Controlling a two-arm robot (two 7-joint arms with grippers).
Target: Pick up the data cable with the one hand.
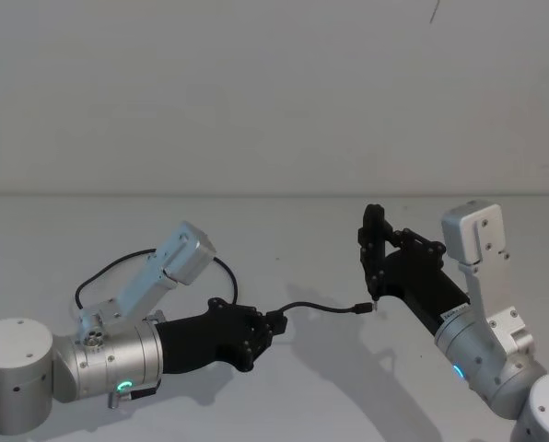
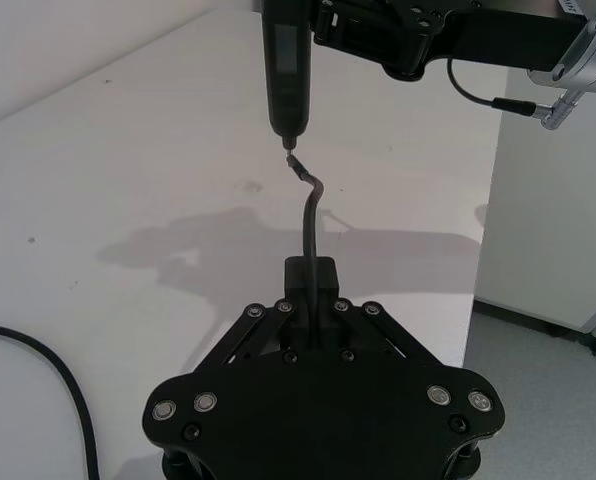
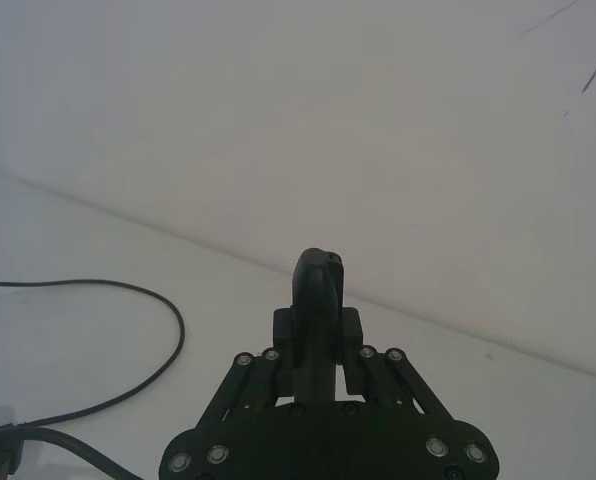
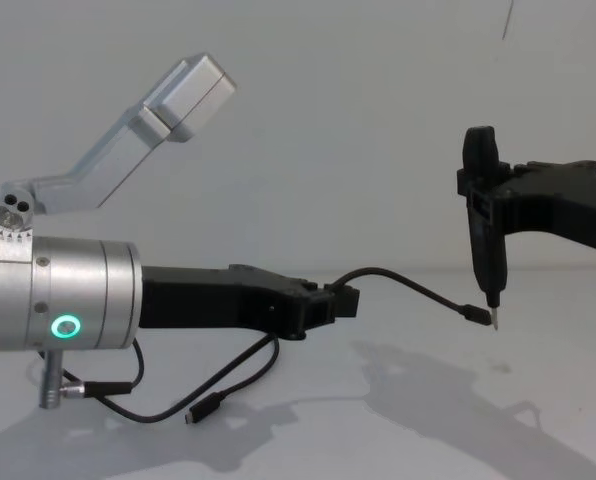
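Note:
The data cable (image 1: 316,307) is a thin black cable, and my left gripper (image 1: 267,324) is shut on it a short way from one plug. That short end arcs forward in the air (image 4: 398,278) and its small plug (image 4: 475,314) hangs just beside the tip of a slim pointed black tool (image 4: 483,250). My right gripper (image 4: 490,195) is shut on that tool and holds it upright. In the left wrist view the cable (image 2: 309,215) rises from between the fingers (image 2: 323,275) toward the tool (image 2: 283,60). The cable's other plug (image 4: 200,411) lies on the table.
The rest of the cable loops over the white table (image 1: 284,396) behind my left arm (image 1: 227,269) and shows in the right wrist view (image 3: 168,335). A plain wall (image 1: 274,92) stands behind. The table's right edge (image 2: 483,250) drops to the floor.

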